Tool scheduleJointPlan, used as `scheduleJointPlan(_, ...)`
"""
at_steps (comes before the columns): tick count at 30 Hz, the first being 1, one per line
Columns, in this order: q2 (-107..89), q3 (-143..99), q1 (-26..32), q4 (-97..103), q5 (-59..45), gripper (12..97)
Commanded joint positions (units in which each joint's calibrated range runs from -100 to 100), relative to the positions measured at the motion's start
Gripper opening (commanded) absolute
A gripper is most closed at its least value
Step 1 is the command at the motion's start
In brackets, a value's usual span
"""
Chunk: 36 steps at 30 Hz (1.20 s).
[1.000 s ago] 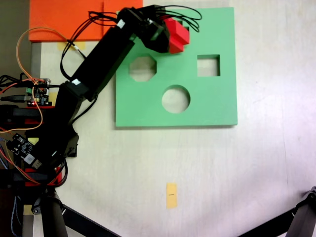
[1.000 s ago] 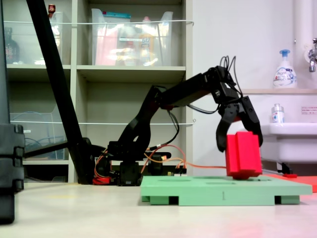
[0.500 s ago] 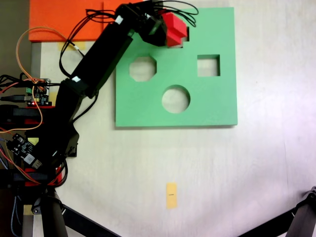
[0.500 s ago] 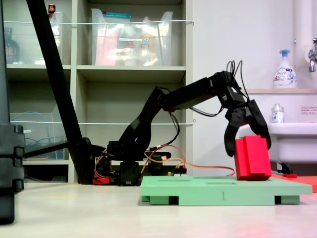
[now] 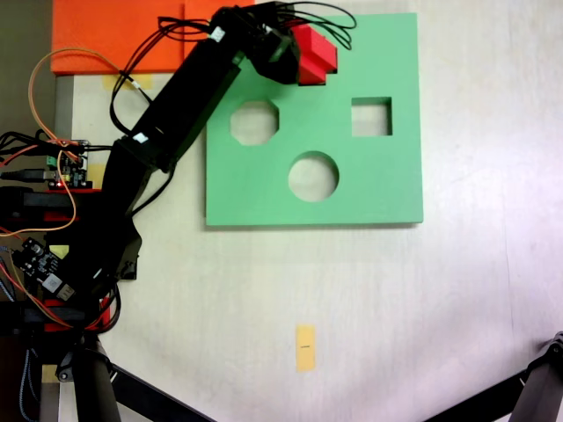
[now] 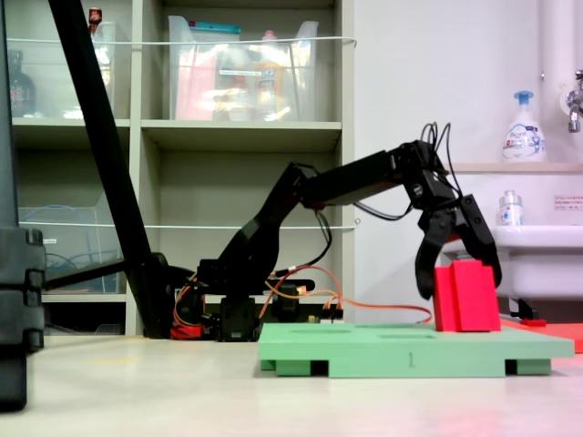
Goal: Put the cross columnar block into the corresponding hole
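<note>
gripper (image 6: 460,273) clamped on the cross columnar block (image 6: 465,295) — block upright between its fingers (image 6: 426,264).

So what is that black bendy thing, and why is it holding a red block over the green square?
That black thing is a small robot arm with a gripper, like a hand with two fingers. One picture looks straight down from above; the other looks from the side, low on the table. The gripper holds a red block shaped like a plus sign. On the table lies a green board with holes: an eight-sided one, a square one and a round one. From the side, the block stands upright with its bottom at the board's top. An orange sheet lies beside the board.
</note>
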Motion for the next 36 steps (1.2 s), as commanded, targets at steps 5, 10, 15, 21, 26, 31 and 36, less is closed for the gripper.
scheduleJointPlan(5,1.23,4.2,-0.24,6.14,0.39,36.3)
scheduleJointPlan(10,3.05,4.2,-0.63,8.83,0.39,36.8)
scheduleJointPlan(15,6.26,4.3,-1.12,11.72,0.39,38.7)
scheduleJointPlan(21,10.17,4.3,-1.47,15.09,0.34,50.1)
scheduleJointPlan(26,11.85,4.1,-1.51,14.71,0.34,59.6)
scheduleJointPlan(31,10.17,5.5,-1.07,14.71,0.24,94.6)
scheduleJointPlan(36,-1.84,5.5,-0.88,7.0,-1.27,95.5)
